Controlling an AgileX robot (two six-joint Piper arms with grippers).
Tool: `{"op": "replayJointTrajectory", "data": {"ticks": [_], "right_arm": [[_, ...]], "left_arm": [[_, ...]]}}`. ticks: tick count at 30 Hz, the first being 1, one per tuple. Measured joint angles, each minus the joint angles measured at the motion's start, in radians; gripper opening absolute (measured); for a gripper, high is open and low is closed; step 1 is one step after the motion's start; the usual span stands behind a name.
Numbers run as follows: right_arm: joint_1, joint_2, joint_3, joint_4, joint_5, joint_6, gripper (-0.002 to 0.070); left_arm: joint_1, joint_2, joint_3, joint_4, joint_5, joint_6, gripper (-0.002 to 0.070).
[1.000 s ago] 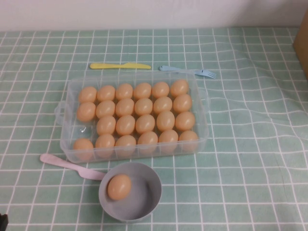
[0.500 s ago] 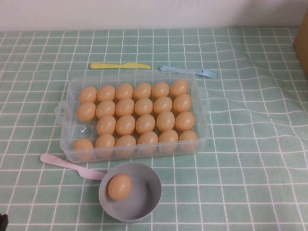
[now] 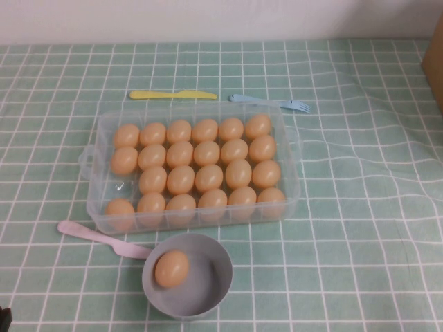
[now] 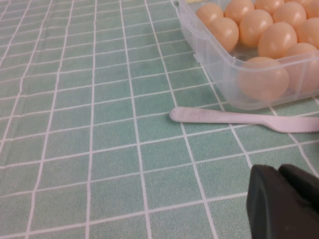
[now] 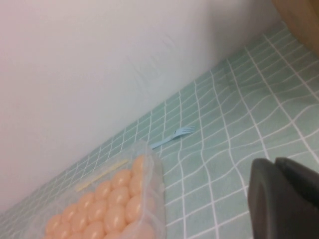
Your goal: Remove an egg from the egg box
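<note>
You see orange-tan eggs (image 3: 194, 166) in a clear box (image 3: 291, 155) on a green cloth (image 3: 360, 228) with a white grid. At the box's 6 o'clock a grey bowl (image 3: 211, 287), a pink knife (image 3: 97, 237); at 12, a yellow knife (image 3: 173, 95), a blue fork (image 3: 270, 102).

Lighting: even, soft, moderately bright, with no single source evident. Shadows: faint, a soft one under the pink knife (image 4: 234, 118) and a dim interior to the grey bowl (image 3: 214, 277). Glare: a small white glint on the egg box (image 3: 120, 186) floor, with mild sheen on the eggs (image 3: 181, 179). Sharpness: high view slightly soft and grainy. Left gripper (image 4: 284, 201) and right gripper (image 5: 284, 199) are dark, out-of-focus shapes close to each wrist lens. Wall (image 5: 89, 74) washed pale, featureless. Colour: slight warm cast.
</note>
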Motion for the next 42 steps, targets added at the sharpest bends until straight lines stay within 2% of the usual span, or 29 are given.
{"op": "replayJointTrajectory", "data": {"ticks": [4, 10, 19, 24, 28, 31, 36, 42], "right_arm": [[0.000, 0.000, 0.000, 0.006, 0.033, 0.000, -0.0017], [0.000, 0.099, -0.123, -0.012, 0.232, 0.000, -0.0017], [0.000, 0.521, -0.427, -0.209, 0.588, 0.000, -0.0017], [0.000, 0.745, -0.582, -0.358, 0.694, -0.030, -0.0017], [0.005, 0.892, -0.707, -0.395, 0.754, -0.080, -0.0017], [0.043, 0.985, -0.775, -0.409, 0.762, -0.091, -0.0017], [0.196, 1.180, -0.917, -0.447, 0.756, -0.085, -0.0017], [0.390, 1.398, -1.136, -0.590, 0.784, 0.008, -0.0017]], "left_arm": [[0.000, 0.000, 0.000, 0.000, 0.000, 0.000, -0.0003], [0.000, 0.000, 0.000, 0.000, 0.000, 0.000, -0.0003], [0.000, 0.000, 0.000, 0.000, 0.000, 0.000, -0.0003], [0.000, 0.000, 0.000, 0.000, 0.000, 0.000, -0.0003], [0.000, 0.000, 0.000, 0.000, 0.000, 0.000, -0.0003], [0.000, 0.000, 0.000, 0.000, 0.000, 0.000, -0.0003], [0.000, 0.000, 0.000, 0.000, 0.000, 0.000, -0.0003], [0.000, 0.000, 0.000, 0.001, 0.000, 0.000, -0.0003]]}}
